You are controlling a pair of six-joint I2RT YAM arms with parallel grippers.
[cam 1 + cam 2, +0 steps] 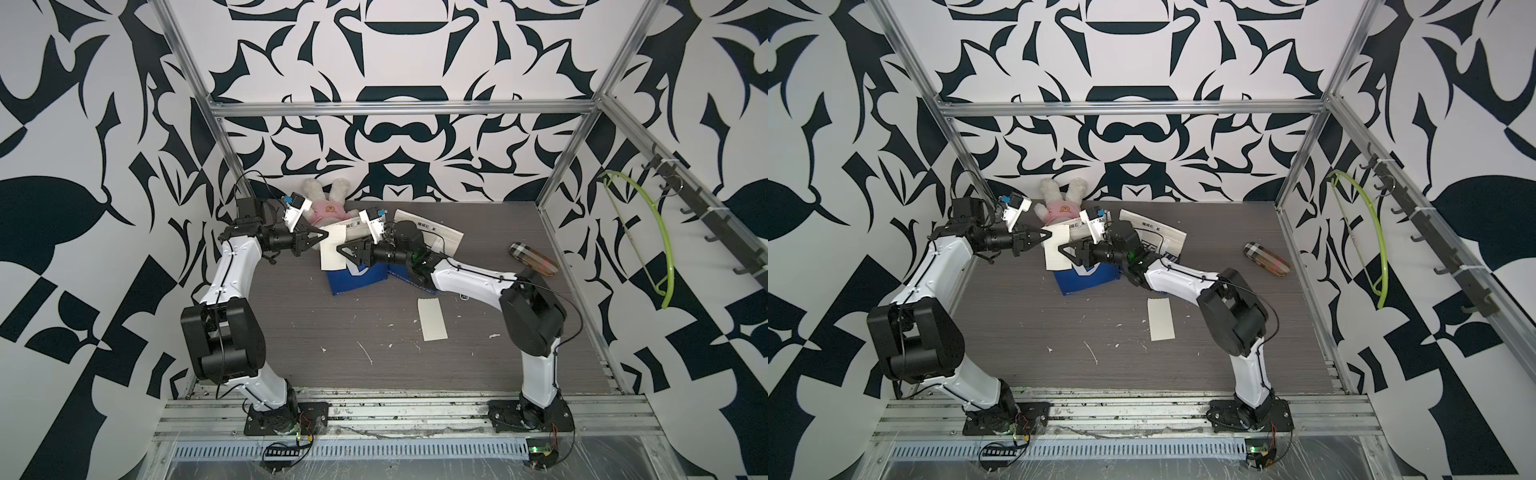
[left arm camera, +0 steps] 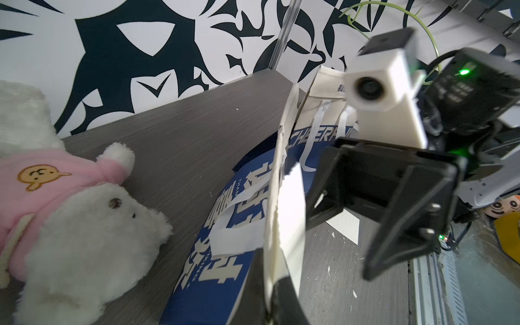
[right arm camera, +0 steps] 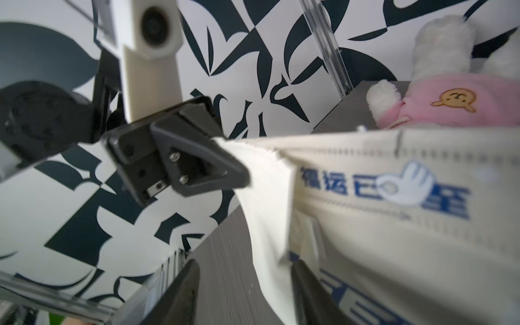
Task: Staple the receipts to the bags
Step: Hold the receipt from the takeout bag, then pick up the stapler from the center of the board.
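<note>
At frame centre, left pincer point(image 1: 325, 235) clenches a receipt point(image 1: 329, 258) against a bag point(image 1: 357, 280).
Right pincer point(image 1: 340, 250) gapes; its arm point(image 1: 457, 276) half hides a second bag point(image 1: 446, 239) on the grey bench point(image 1: 332, 357).

From my screen the table point(image 1: 478, 340) reads as matt grey wood-grain board, flecked white. The bags point(image 1: 357, 280) look like non-woven fabric, cream and blue print; the receipt point(image 1: 332, 253) is plain matt paper. The plush toy point(image 1: 328, 208) is fluffy white pile in pink cloth. The frame rail point(image 1: 399, 109) is brushed metal.
</note>
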